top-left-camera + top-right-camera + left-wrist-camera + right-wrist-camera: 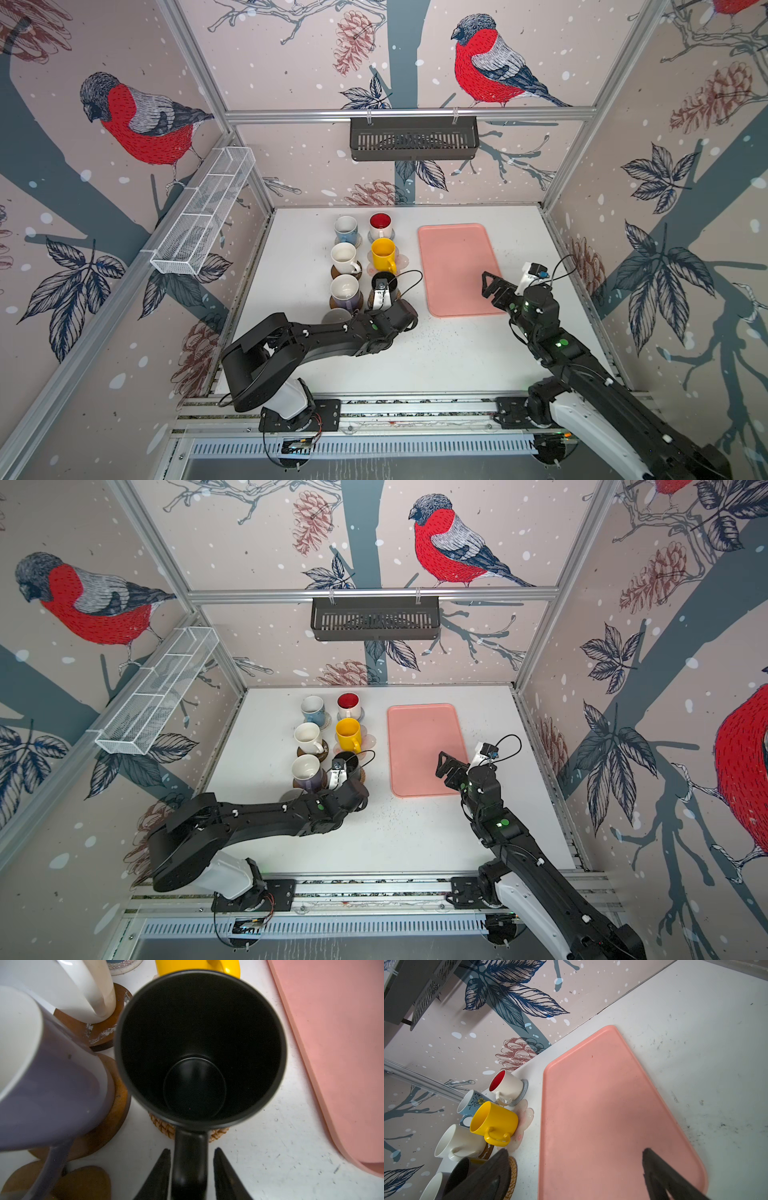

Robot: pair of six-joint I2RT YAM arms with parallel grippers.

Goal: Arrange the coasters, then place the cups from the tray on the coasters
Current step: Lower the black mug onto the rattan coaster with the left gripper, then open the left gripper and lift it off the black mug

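Black mug point(199, 1043) upright on wicker coaster point(164, 1126) on tabletop point(270, 1147), just beside tray point(457, 249).
We see L tool point(191, 1149) w/ fingers point(160, 1174) apart either side of mug handle, no contact; R tool point(574, 1156) wide apart over tray's near end.

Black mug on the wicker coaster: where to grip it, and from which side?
The handle, from the robot's side. The black mug stands upright with it sticking out toward the left gripper, whose open jaws flank it; the lavender mug crowds the body.
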